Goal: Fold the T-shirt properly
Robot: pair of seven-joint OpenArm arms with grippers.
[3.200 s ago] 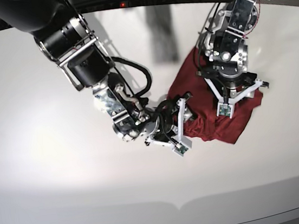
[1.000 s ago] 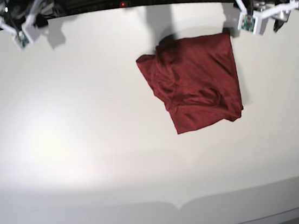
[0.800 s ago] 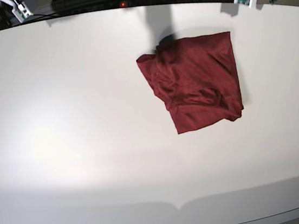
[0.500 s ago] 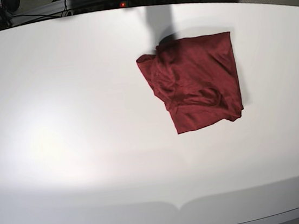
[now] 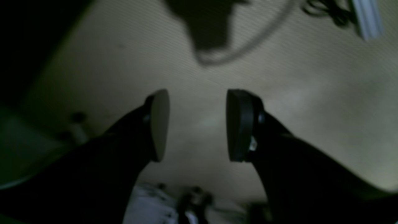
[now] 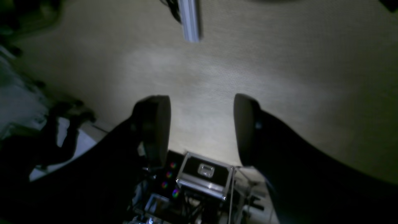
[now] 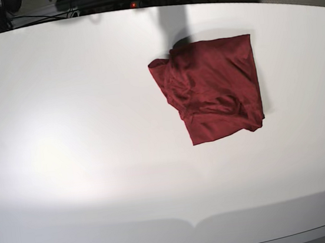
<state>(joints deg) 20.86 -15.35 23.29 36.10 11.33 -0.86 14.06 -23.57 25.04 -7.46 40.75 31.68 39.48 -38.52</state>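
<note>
The T-shirt (image 7: 213, 88) is dark red and lies folded into a wrinkled, roughly square bundle on the white table (image 7: 81, 137), right of centre in the base view. Neither arm shows in the base view. In the left wrist view my left gripper (image 5: 196, 124) is open, its dark fingers apart with nothing between them, facing beige floor. My right gripper (image 6: 202, 129) in the right wrist view is open too, empty, over beige floor and some equipment. The T-shirt does not show in either wrist view.
A metal-framed box with small coloured lights (image 6: 202, 177) sits below the right gripper. Cables (image 5: 326, 12) and a pale rail (image 6: 188, 18) lie on the floor. Dark gear lines the table's far edge (image 7: 136, 3).
Both arms have pulled back and away from the table and left the base view. The T-shirt stays folded in the same place.
</note>
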